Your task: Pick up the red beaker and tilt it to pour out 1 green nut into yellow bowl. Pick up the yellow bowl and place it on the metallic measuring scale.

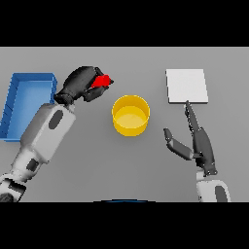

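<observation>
Your left hand [81, 83] is clamped around the beaker [101, 81], left of and above the bowl [131, 115]. Your right hand [197, 141], fingers straight, sits just below the scale [186, 85].

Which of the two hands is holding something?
The left hand, curled round the red beaker; the right hand is open with straight fingers, holding nothing.

The yellow bowl [131, 115] looks smooth and plastic-like, the measuring scale [186, 85] flat pale matt, the table [121, 165] matt grey.
</observation>
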